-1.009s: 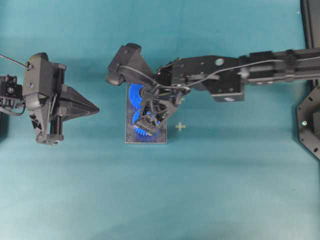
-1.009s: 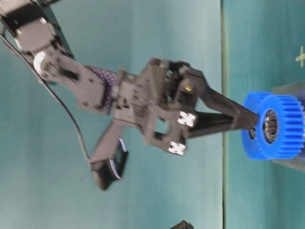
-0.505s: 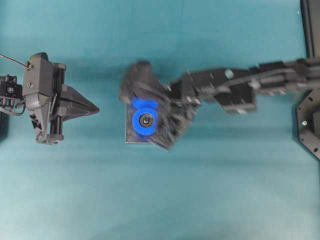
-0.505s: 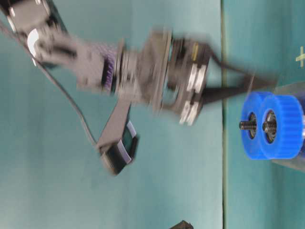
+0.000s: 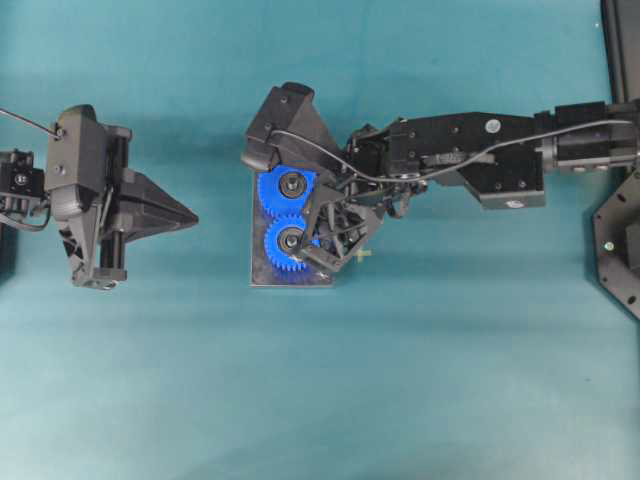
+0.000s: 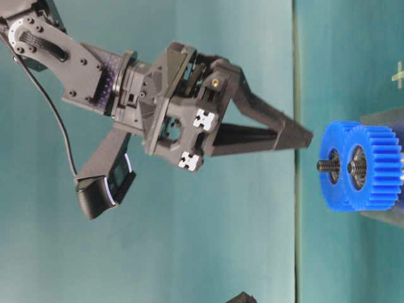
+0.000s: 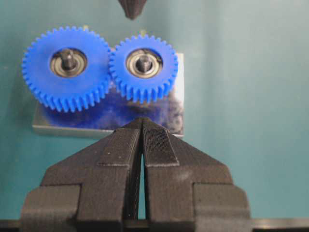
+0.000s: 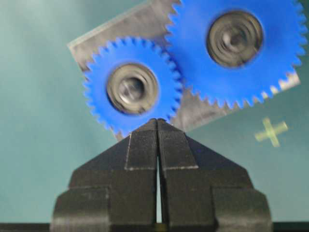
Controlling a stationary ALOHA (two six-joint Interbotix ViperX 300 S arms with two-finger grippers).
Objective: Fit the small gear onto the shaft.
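- On my overhead view the small gear [image 5: 287, 240] sits on the shaft [image 7: 144, 61], w/ the shaft tip poking up through the hub; left wrist cam shows it clearly.
- Small gear's teeth mesh w/ the larger gear [image 5: 287, 187] next to it; both are on the dark plate [image 7: 176, 104], which lies on the teal table [image 5: 450, 380].
- From table level I see the two gears side by side, each w/ a threaded post end sticking out of its hub.
- Right gripper [image 5: 318, 258] hangs over the plate by the small gear. Its fingers [image 8: 145, 145] are pressed together w/ nothing between them, per right wrist cam.
- In the table-level view the right gripper's tips [image 6: 306, 136] are apart from the gears, no contact w/ the small gear.
- Left gripper [image 5: 192, 216] is well off to the left of my overhead view, pointed toward the plate, not near it.
- Its fingers [image 7: 128, 145] are pressed together too, holding nothing; only a thin seam shows betw the pads.
- A small yellowish cross mark [image 5: 362, 254] sits on the table just beside the plate, on the right arm's side.
- Right wrist pic is a bit blurry, so I can't read fine detail on the hubs there.
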